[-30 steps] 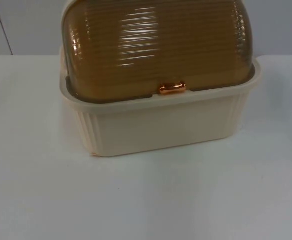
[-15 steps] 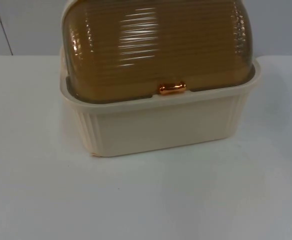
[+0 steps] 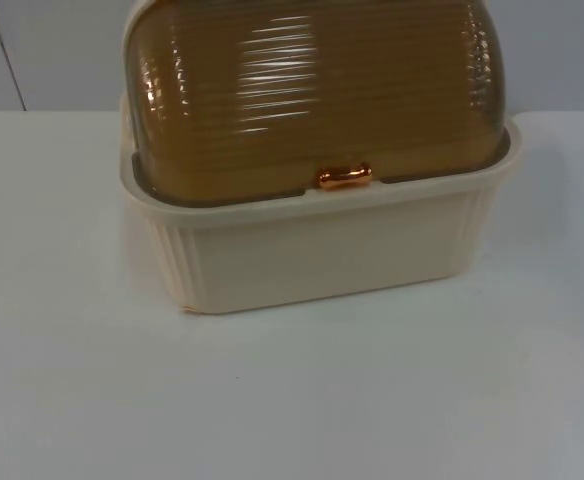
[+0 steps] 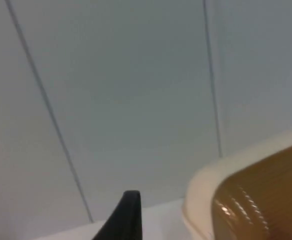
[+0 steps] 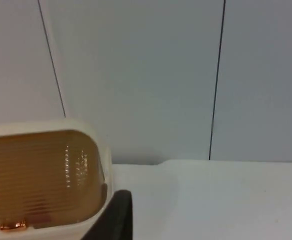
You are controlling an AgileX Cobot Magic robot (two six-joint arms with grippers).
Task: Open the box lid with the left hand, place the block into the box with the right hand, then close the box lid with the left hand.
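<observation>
Sitting on the white table (image 3: 292, 400), the cream box (image 3: 322, 250) keeps its amber lid (image 3: 312, 90) shut, unchanged from earlier; contents hidden. Left wrist view: left gripper fingertip (image 4: 126, 215) beside the box, spread unclear. Right wrist view: right gripper fingertip (image 5: 117, 215), likewise

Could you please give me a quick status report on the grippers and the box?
Left gripper off the box's left end, right gripper off its right end. Box on table, amber lid shut, copper handle untouched. Nothing blocking the lid.
</observation>
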